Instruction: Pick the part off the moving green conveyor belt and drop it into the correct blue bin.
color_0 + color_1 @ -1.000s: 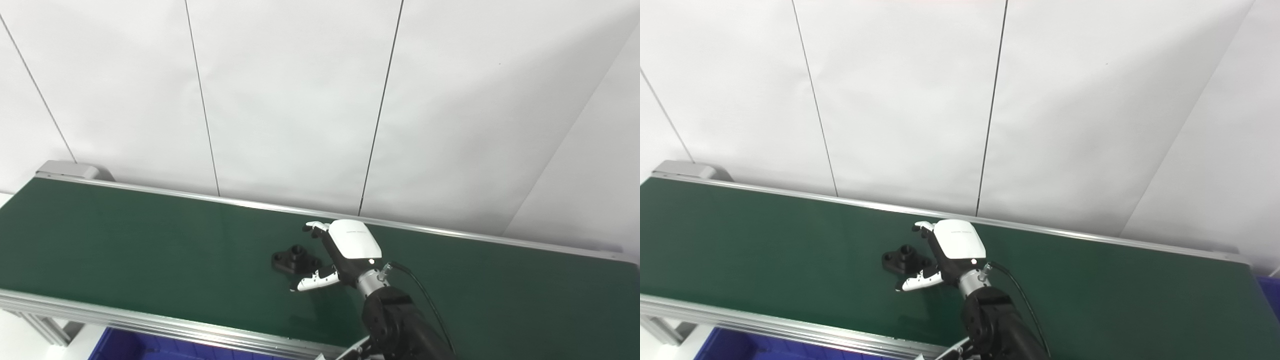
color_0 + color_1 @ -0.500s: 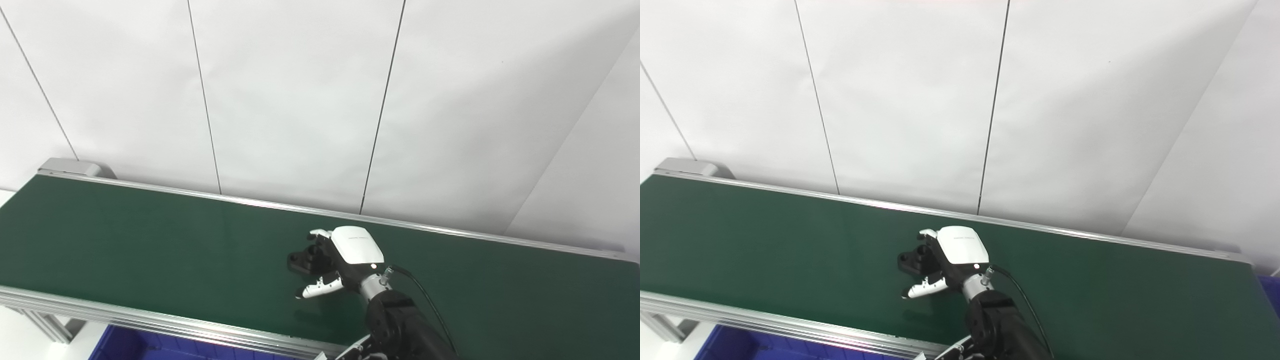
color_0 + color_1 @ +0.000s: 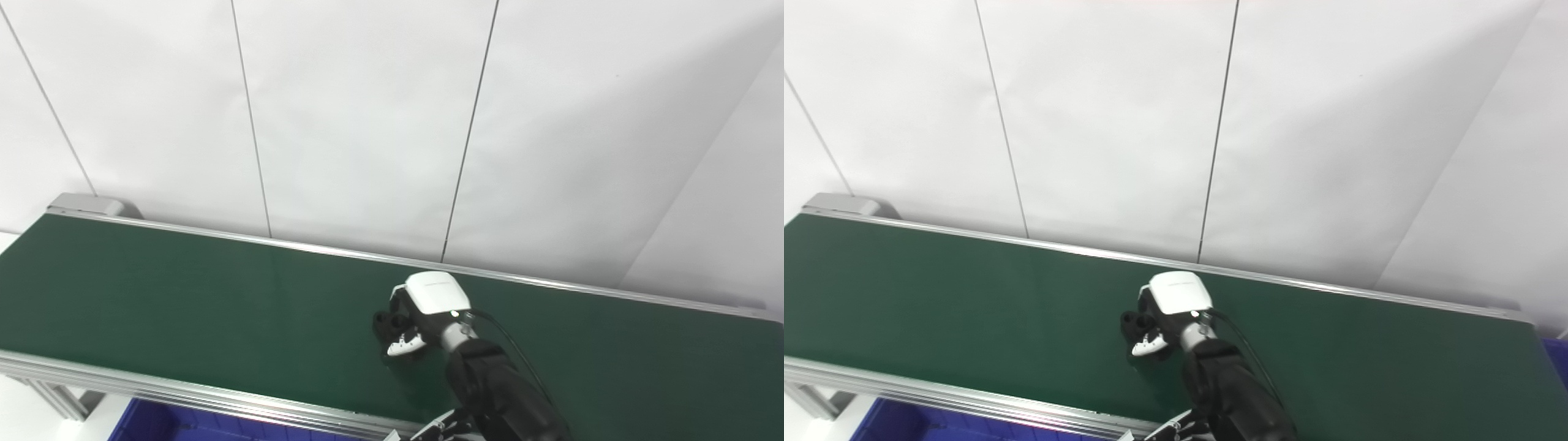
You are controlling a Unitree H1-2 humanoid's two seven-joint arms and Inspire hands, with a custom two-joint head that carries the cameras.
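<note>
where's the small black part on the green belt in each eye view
Left eye view: the small black plastic part lies at about the centre of the view on the green conveyor belt, mostly hidden under the right hand, whose fingers are closed round it.
Right eye view: the part sits just left of centre, under the same hand.
Shared landmark: the dark wall seam that meets the belt's far rail just behind the hand.

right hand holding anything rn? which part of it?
The right hand is closed around the black part from its right side, on the green belt; exact contact points are hidden.
</note>
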